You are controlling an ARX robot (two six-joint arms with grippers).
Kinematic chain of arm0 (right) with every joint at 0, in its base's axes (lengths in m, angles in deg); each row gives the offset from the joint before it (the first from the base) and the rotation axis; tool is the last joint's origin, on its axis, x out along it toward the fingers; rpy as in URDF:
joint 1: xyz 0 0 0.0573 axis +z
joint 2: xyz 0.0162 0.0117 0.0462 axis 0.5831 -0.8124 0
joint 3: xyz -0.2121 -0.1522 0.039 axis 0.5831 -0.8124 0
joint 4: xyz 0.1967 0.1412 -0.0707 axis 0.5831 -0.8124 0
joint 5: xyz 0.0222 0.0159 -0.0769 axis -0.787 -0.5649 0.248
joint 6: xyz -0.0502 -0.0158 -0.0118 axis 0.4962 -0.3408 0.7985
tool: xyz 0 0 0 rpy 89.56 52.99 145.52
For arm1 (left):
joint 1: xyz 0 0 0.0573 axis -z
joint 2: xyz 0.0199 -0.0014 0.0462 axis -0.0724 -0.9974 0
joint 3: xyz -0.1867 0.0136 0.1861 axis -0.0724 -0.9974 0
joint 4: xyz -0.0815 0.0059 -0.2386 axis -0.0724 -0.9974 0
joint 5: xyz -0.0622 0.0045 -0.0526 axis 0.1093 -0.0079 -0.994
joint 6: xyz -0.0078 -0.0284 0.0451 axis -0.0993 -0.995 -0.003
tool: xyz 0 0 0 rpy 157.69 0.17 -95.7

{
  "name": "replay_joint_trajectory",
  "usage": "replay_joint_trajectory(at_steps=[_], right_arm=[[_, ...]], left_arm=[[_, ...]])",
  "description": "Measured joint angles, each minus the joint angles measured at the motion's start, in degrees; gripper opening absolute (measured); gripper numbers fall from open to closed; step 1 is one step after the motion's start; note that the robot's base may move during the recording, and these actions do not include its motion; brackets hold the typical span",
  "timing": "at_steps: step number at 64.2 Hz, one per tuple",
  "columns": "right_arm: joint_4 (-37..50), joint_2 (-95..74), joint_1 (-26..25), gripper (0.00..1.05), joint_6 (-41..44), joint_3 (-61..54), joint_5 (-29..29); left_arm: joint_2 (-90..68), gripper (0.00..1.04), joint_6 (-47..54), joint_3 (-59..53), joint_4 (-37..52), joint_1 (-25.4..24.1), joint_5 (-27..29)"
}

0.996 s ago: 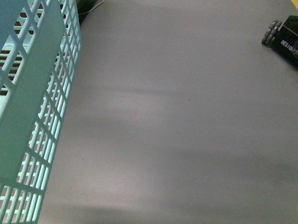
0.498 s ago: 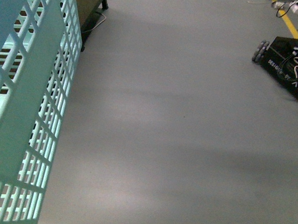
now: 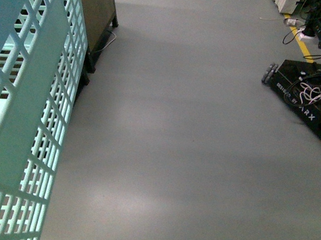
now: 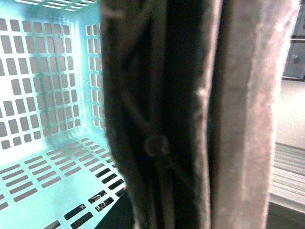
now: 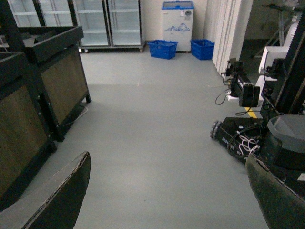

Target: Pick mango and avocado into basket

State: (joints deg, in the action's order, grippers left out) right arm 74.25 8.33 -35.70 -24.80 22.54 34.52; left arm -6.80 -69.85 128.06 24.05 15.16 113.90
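Location of basket (image 3: 26,118): lattice wall fills left edge of front view, very close to camera, above grey floor (image 3: 191,154). Left wrist view: teal slotted interior of basket behind blurred dark ribbed part of left pincer (image 4: 190,119); apart or together, cannot tell. State of right pincer (image 5: 167,162): 2 fingers wide apart, nothing between, hanging over floor. Black wheeled base (image 3: 307,101) at right, well apart from basket. Wood-panel stand (image 3: 98,14) just beyond basket.
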Motion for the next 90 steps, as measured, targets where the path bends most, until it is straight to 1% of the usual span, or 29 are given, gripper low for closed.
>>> replay_joint_trajectory(at_steps=[55, 67, 79, 90], right_arm=[[0.0, 0.0, 0.0, 0.96, 0.0, 0.0, 0.07], [0.0, 0.0, 0.0, 0.96, 0.0, 0.0, 0.17], [0.0, 0.0, 0.0, 0.96, 0.0, 0.0, 0.2], [0.0, 0.02, 0.0, 0.96, -0.02, 0.0, 0.02]], left_arm=[[0.0, 0.14, -0.09, 0.09, 0.0, -0.02, 0.0], [-0.09, 0.14, -0.44, 0.11, 0.0, 0.37, -1.16], [-0.07, 0.14, -0.37, 0.11, 0.0, 0.35, 0.04], [0.11, 0.14, -0.2, 0.2, 0.0, 0.17, 0.02]])
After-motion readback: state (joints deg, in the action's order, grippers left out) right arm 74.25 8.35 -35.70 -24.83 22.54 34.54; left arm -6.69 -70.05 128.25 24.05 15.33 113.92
